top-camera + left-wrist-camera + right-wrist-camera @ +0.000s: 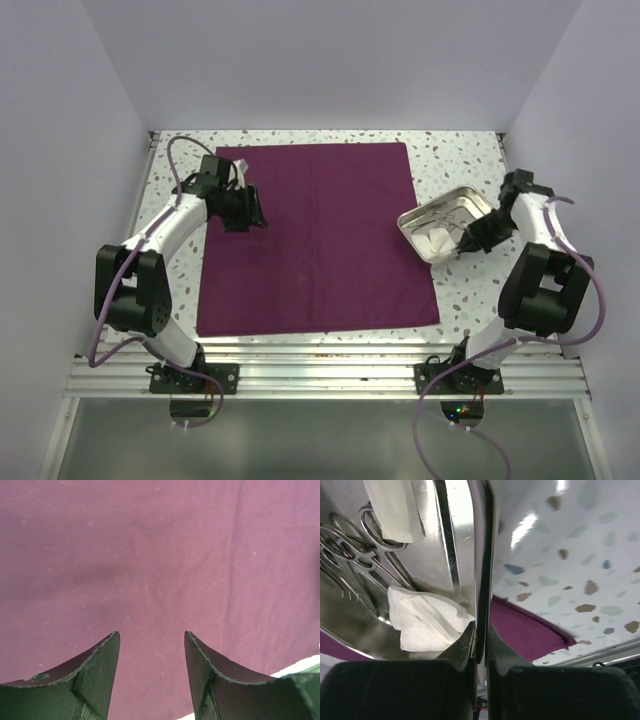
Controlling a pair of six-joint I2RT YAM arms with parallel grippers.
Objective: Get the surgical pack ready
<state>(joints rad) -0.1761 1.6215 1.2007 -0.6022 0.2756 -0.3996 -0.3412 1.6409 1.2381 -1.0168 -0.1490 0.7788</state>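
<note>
A plum-purple cloth (310, 240) is seen spread flat on a speckled surface (460, 160), with no corner folded. The left claw (152, 635) is held just above the cloth's left part, its fingers apart and nothing between them; only purple fabric is seen beneath and ahead of it. The right claw (480, 630) is clamped together on the near rim of a small steel tray (478, 200), the thin wall being pinched between the fingers. Just beyond those fingers, inside the tray, white gauze pads (427, 625) are seen, and further in, silvery scissor-like instruments (355, 550) are lying against the tray floor. From above, the tray's far corner is seen overlapping the cloth's right edge; whether it is lifted or resting cannot be told. The task is judged to be at an early stage: the cloth is laid out and the tray is loaded and gripped, but the tray is not yet set at the cloth's middle, and no wrapping fold is made.
</note>
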